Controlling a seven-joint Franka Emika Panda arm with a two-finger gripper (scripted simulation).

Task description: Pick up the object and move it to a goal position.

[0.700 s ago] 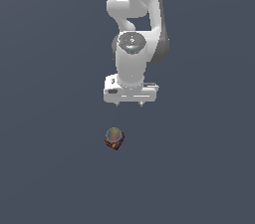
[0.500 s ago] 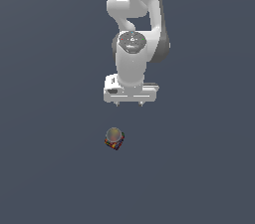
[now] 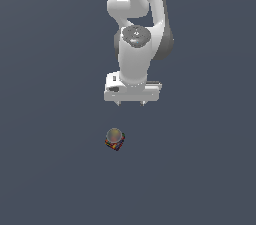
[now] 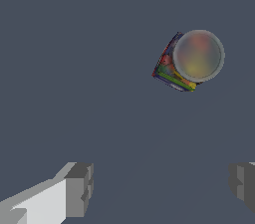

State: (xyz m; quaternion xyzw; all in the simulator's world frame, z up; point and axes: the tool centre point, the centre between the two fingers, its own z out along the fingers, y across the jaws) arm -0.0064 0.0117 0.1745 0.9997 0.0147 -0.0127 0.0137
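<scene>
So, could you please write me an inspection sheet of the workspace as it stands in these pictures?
Surface: flat, uniform dark grey floor; no marks seen.
Job's things: multicoloured cube rests on the floor, turned at an angle; a translucent round sphere overlaps its top, hiding part of it.
Clutter: nothing seen.
Grippers: gripper is open, fingers spread wide and empty; in the exterior view it hangs above the cube in the picture, apart from it and slightly toward that view's right.
Cables: nothing seen.
Surroundings: only the white arm; plain grey background, no walls or edges visible.
</scene>
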